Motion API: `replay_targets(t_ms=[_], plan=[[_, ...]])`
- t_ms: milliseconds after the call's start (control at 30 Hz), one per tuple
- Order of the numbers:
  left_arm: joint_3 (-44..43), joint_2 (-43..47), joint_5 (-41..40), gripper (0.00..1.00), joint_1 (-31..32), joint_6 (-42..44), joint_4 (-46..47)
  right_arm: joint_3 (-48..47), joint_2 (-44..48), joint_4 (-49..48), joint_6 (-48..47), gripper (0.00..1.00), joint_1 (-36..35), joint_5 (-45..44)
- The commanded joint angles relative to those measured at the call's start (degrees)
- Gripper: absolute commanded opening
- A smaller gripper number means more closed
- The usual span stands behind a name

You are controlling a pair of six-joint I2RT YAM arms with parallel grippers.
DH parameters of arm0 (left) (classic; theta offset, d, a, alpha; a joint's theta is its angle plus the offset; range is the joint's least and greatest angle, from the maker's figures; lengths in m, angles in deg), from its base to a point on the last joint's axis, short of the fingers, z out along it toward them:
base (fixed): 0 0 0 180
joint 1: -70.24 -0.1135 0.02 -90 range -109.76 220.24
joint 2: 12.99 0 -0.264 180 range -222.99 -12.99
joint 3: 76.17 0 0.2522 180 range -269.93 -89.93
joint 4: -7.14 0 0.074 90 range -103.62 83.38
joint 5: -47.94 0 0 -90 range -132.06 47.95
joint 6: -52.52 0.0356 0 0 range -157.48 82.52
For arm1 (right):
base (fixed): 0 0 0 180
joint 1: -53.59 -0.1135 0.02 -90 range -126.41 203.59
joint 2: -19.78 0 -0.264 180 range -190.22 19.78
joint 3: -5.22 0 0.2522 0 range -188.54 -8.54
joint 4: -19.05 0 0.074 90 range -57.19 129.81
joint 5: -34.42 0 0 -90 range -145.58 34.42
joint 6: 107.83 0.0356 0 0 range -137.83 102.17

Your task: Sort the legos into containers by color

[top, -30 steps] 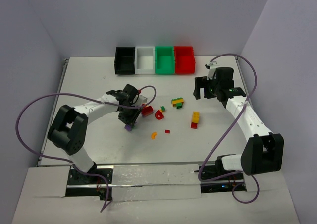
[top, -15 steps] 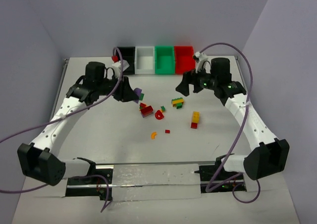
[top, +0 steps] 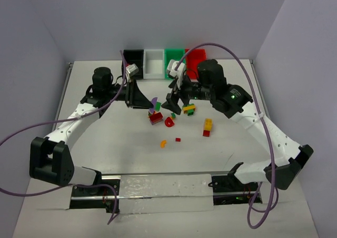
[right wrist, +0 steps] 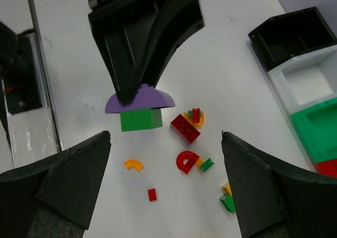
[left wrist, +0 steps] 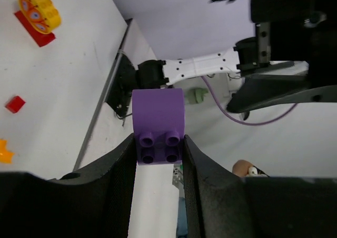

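Note:
My left gripper (left wrist: 158, 149) is shut on a purple lego (left wrist: 158, 123) and holds it above the table (top: 105, 143). The right wrist view shows that piece as a purple dome (right wrist: 139, 100) with a green brick (right wrist: 140, 118) stuck beneath it, hanging from the left gripper's fingers (right wrist: 138, 59). My right gripper (right wrist: 166, 143) is open wide, close to the right of the held stack (top: 155, 102), with nothing between its fingers. Loose legos lie below: a red brick (right wrist: 185, 128), a red arch (right wrist: 185, 161), an orange curve (right wrist: 134, 165). The black (top: 133, 59), white (top: 155, 63), green (top: 169, 56) and red (top: 198, 55) containers line the far edge.
A green-yellow stack (top: 189, 109), a yellow-red stack (top: 207, 126) and a tiny red piece (top: 178, 139) lie mid-table. The right arm (top: 221, 93) covers part of the green and red bins. Both arms meet over the middle of the table.
The left gripper lifted the purple-green stack off the table and carried it right. The right arm swung left toward it, and its jaws narrowed slightly.

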Motion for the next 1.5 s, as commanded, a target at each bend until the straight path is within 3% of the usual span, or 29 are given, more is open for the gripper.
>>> replay_targets(t_ms=[0,100,733,867,900,1033,1400,1467], plan=[[1.09,2.48,6.04,0.00,0.03,-11.49,14.35,-0.57,-1.36,4.77,-6.57,0.93,-3.33,-4.78],[2.11,2.93,6.54,0.00,0.10,-15.22,17.63,-0.11,-1.85,5.05,-7.65,0.94,-4.87,-6.44],[1.23,2.44,4.42,0.00,0.38,-11.75,11.87,-4.97,-5.57,7.56,-8.85,0.93,-11.99,-7.43],[1.49,2.59,3.56,0.00,0.38,-9.98,10.08,-5.82,-6.07,6.90,-8.19,0.81,-12.12,-8.31],[1.75,2.59,3.56,0.00,0.38,-10.07,10.08,-6.00,-6.25,6.56,-7.93,0.73,-12.12,-8.66],[2.44,2.59,3.28,0.00,0.38,-10.32,10.05,-6.46,-6.60,6.03,-7.67,0.56,-12.18,-9.14],[3.95,2.76,2.04,0.00,0.47,-10.47,10.07,-5.68,-7.21,5.29,-8.19,0.31,-12.32,-11.47],[3.69,2.75,2.00,0.00,0.47,-10.26,9.95,-5.07,-7.30,5.30,-8.49,0.31,-12.77,-12.42]])
